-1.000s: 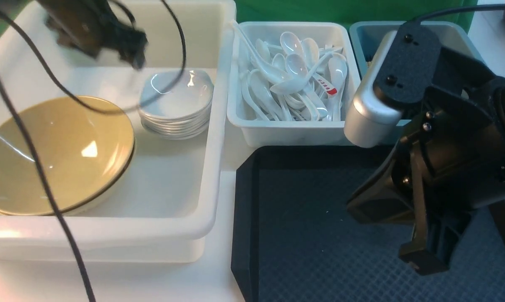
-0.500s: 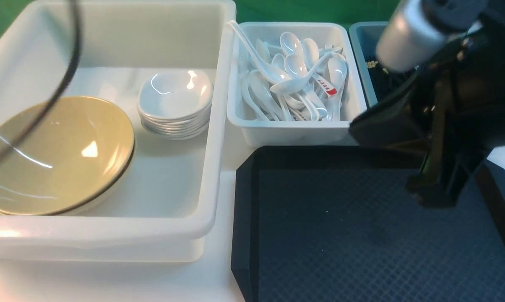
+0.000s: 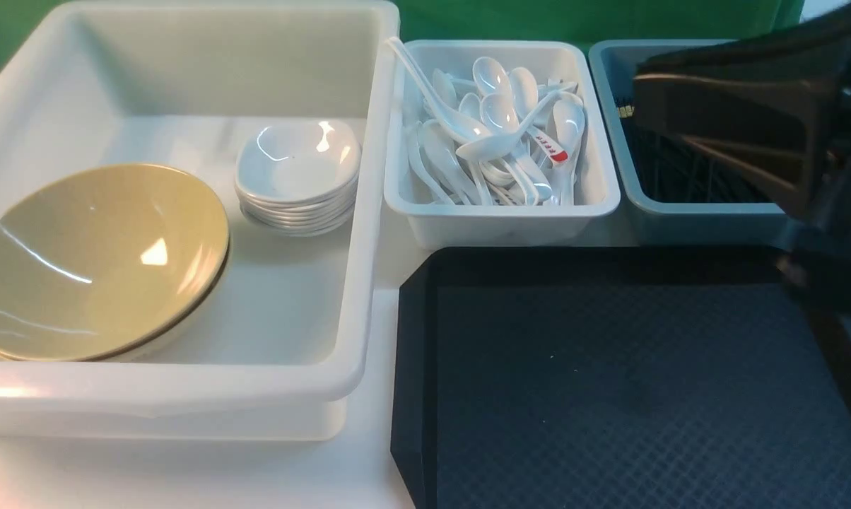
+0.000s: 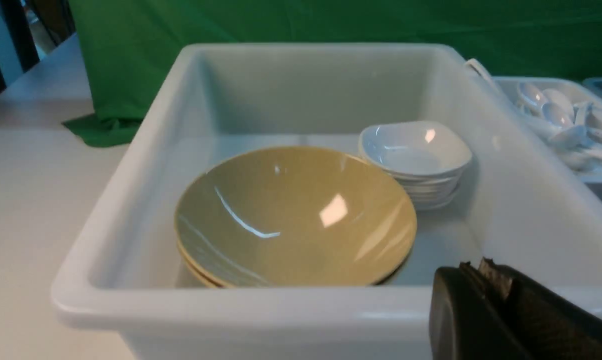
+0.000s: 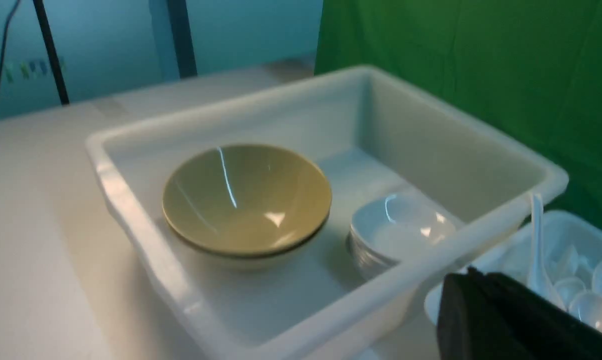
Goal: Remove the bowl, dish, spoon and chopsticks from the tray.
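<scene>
The pale olive-yellow bowl (image 3: 93, 261) rests in the big white tub (image 3: 369, 212), seemingly on top of another like it. Beside it, the small white dish (image 3: 298, 159) tops a stack of dishes. White spoons (image 3: 496, 134) lie heaped in the middle white tub; I cannot tell the task's spoon from the others. Black chopsticks (image 3: 680, 173) lie in the grey-blue tub (image 3: 701, 215), partly hidden by my right arm (image 3: 750, 120). The black tray (image 3: 609, 396) shows only its textured floor. My left gripper (image 4: 476, 267) is shut near the big tub's front rim, holding nothing. My right gripper (image 5: 473, 275) is nearly shut, with nothing visible in it.
The three tubs stand side by side behind and to the left of the tray. A spoon with a red label (image 3: 553, 148) lies among the others. A green cloth hangs behind the tubs. White tabletop (image 3: 185, 474) lies in front of the big tub.
My right arm has lifted higher. The left arm and its cable have left the front view, and the left gripper has shut.
</scene>
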### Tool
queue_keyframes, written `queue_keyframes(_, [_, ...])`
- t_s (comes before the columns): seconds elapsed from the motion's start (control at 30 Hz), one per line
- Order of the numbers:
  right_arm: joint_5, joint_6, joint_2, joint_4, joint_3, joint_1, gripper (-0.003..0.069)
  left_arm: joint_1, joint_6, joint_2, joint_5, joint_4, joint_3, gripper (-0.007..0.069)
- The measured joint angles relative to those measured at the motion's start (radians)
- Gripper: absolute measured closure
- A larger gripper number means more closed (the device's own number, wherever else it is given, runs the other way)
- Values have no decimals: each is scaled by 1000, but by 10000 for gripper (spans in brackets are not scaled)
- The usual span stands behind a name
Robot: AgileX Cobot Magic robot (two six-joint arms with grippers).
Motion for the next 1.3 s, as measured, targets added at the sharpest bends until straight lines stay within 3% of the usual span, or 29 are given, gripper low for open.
queue_keyframes(0.13, [-154,-12,-142,8,158,11,601,0,16,7,28,-15,29,634])
queue_keyframes(0.33, [-260,-12,-292,9,282,17,599,0,32,12,7,-31,31,634])
queue_keyframes(1.13, [-284,-13,-347,11,311,18,580,0,32,12,8,-31,31,636])
queue_keyframes(1.2, [-337,-13,-388,-9,384,1,596,0,32,12,8,-31,31,636])
queue_keyframes(1.3, [-443,-13,-471,-55,536,-99,619,0,32,12,8,-31,31,636])
